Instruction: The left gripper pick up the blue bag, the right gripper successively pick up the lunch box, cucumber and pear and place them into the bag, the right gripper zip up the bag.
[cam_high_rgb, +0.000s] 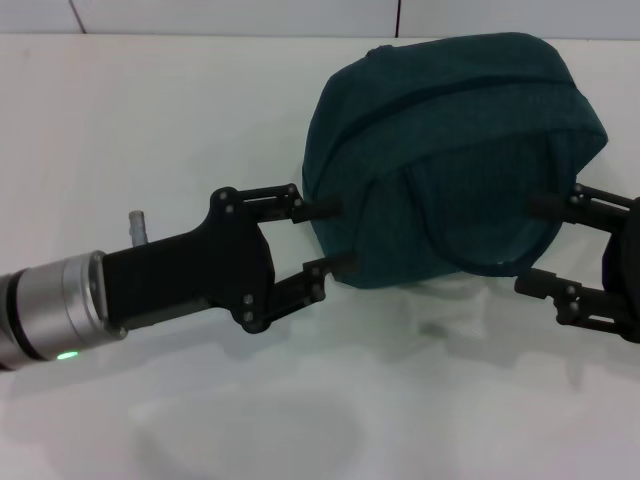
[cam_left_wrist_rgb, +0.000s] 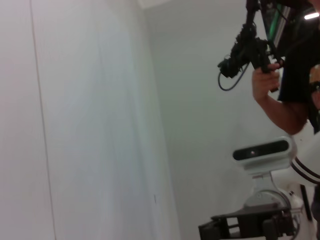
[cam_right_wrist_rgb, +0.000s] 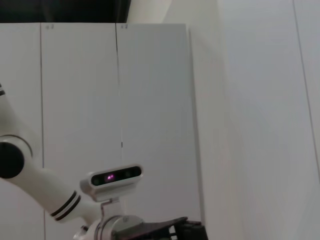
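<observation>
So the blue bag sits bulging on the white table with the left gripper gripping its left edge and the right gripper spread wide at its opposite side, probably bracketing it so it's steady for zipping.

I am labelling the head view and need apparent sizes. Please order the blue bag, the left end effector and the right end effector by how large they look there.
1. blue bag, clearly the largest.
2. left end effector, gripping the bag's edge.
3. right end effector, open; cut off by the picture's edge, so its full size is unsure.
</observation>
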